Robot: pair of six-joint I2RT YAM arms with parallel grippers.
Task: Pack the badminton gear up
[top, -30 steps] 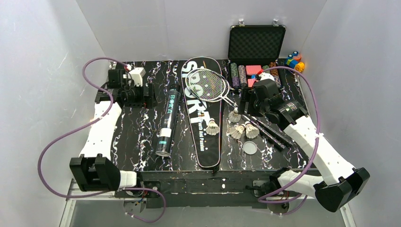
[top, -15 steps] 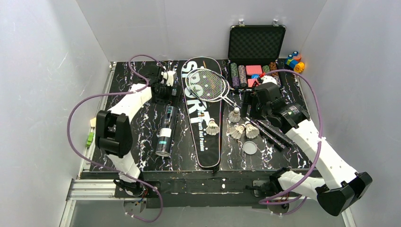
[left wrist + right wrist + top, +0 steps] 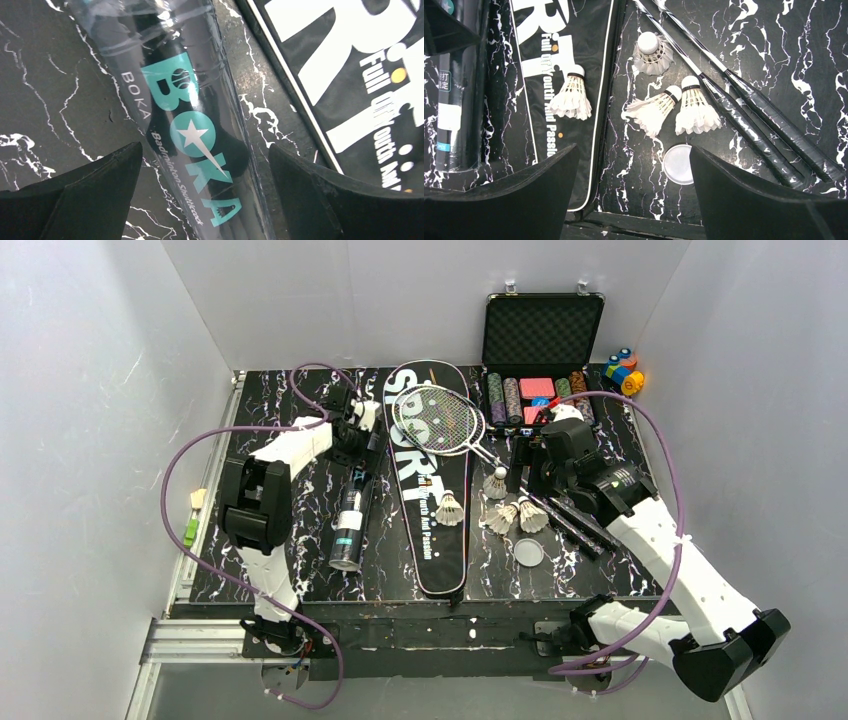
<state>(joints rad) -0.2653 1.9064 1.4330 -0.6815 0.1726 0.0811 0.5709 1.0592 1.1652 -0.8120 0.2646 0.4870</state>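
**A:** Which step is this?

**B:** The first, I'd judge, since nothing is packed yet. The left gripper (image 3: 204,150) hangs over the far part of the tube (image 3: 185,125) with its jaws wide. It straddles the tube with no contact that I can see. (The tube lies flat just left of the bag (image 3: 430,490), and its lid (image 3: 529,552) is off, well apart on the right.)

**A:** And the right gripper (image 3: 634,150)?

**B:** It gapes too, holding nothing, above the shuttlecocks (image 3: 651,110). One lies on the bag and three on the table (image 3: 290,530), beside the handles of the rackets (image 3: 774,117). The racket heads rest on the bag's far end.

**A:** Next move?

**B:** Probably the left gripper lowers and closes on the tube to steady it, so shuttlecocks can be fed in. The tube looks slick and round, so an off-centre pinch may let it roll.
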